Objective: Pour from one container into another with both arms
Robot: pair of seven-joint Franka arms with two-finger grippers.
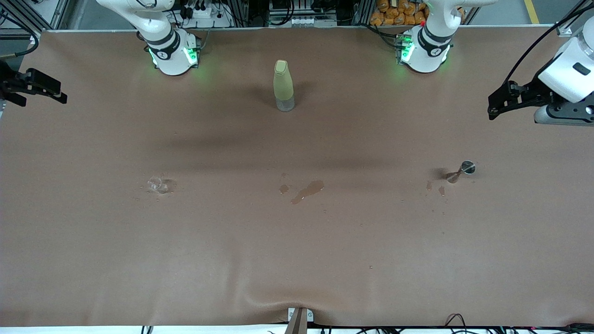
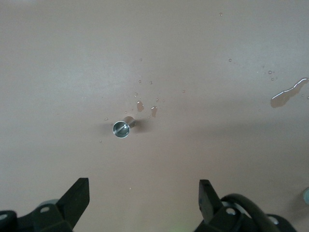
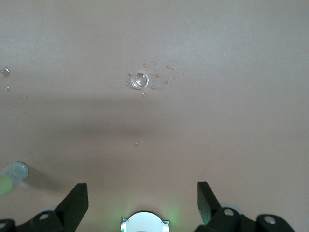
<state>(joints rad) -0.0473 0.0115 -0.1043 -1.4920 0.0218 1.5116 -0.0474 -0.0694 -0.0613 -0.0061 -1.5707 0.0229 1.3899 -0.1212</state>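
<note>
Front view: both arms are waiting at the counter (image 1: pixel 297 260) ends. The left gripper (image 1: pixel 493 109) and right gripper (image 1: pixel 58 95) are hanging with jaws released, nothing held. The metal cup (image 1: pixel 459 171) and glass cup (image 1: pixel 158 184) are standing well apart for separate reach, with the bottle (image 1: pixel 283 86) between the bases and a spill (image 1: pixel 307 191) mid-counter.

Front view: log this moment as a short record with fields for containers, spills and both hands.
bottle: green bottle upright, between the two bases
glass: small clear glass toward the right arm's end
metal cup: small metal measuring cup toward the left arm's end
spills: puddle mid-table, nearer the camera than the bottle; droplets around the glass and cup
left hand: open, empty, waiting
right hand: open, empty, waiting
</note>
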